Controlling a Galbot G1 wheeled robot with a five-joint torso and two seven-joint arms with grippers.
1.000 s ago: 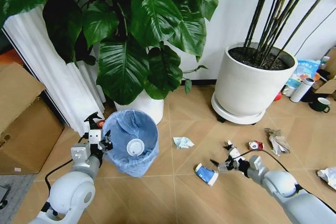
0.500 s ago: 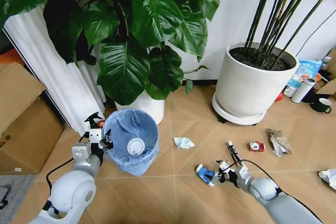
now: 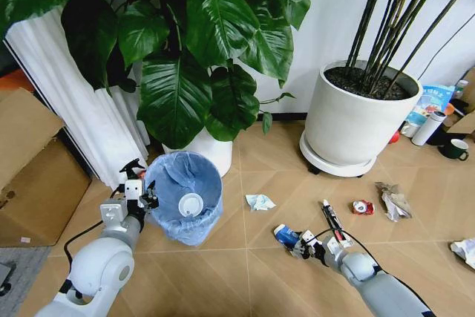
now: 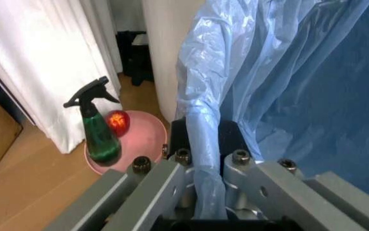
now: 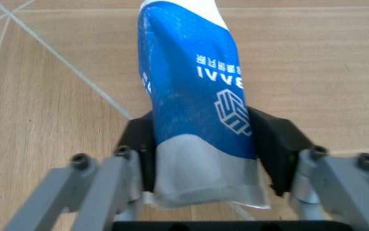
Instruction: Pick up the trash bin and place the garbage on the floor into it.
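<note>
The trash bin (image 3: 185,200), lined with a crinkly light-blue bag, stands on the floor (image 3: 245,265) by the leafy plant, with a white disc (image 3: 191,203) inside. My left gripper (image 3: 142,197) (image 4: 204,142) is shut on the bin's rim (image 4: 201,125). Low at the floor, my right gripper (image 3: 298,243) (image 5: 201,139) is open with the blue-white cup (image 3: 284,234) (image 5: 194,86) lying between its fingers. More garbage lies around: crumpled white paper (image 3: 259,202), a dark thin wrapper (image 3: 330,220), a red crushed can (image 3: 362,207) and crumpled foil (image 3: 392,202).
A big white plant pot (image 3: 356,124) stands at the back right and another white pot (image 3: 211,152) behind the bin. A cardboard box (image 3: 33,176) is on the left. A spray bottle (image 4: 98,130) and pink dish (image 4: 139,144) sit beside the bin. A bottle (image 3: 427,128) and mug (image 3: 453,148) stand far right.
My right gripper has moved down to the blue-white cup, which now lies between its fingers. The left gripper still holds the bin's rim in the same place.
</note>
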